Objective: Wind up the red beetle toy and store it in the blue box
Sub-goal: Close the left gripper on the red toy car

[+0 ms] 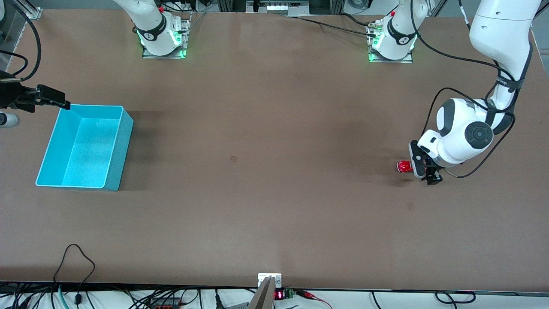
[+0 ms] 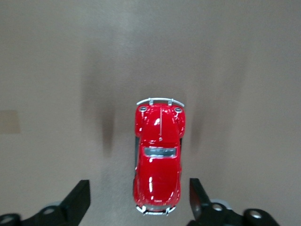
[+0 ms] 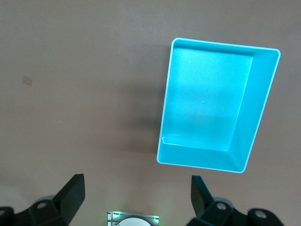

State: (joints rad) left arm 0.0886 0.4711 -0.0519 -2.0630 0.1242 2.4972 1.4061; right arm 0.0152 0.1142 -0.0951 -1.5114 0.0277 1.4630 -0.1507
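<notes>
We note the red beetle toy (image 1: 403, 166) on the tabletop (image 1: 266, 171) at right of the front frame, with the left gripper (image 1: 425, 172) low over it, jaws spread wide around its rear end, not touching. The blue box (image 1: 115, 146) sits at left of frame. The right gripper (image 1: 51, 98), waiting at upper left just above the box's corner, has its jaws wide open and holds nothing.

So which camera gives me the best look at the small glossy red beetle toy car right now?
The left wrist view: the small glossy red beetle toy car fills the centre, seen from above on the table, between the open left gripper fingers. The front view shows only a tiny red spot partly hidden beside that gripper. The right wrist view lacks it.
</notes>
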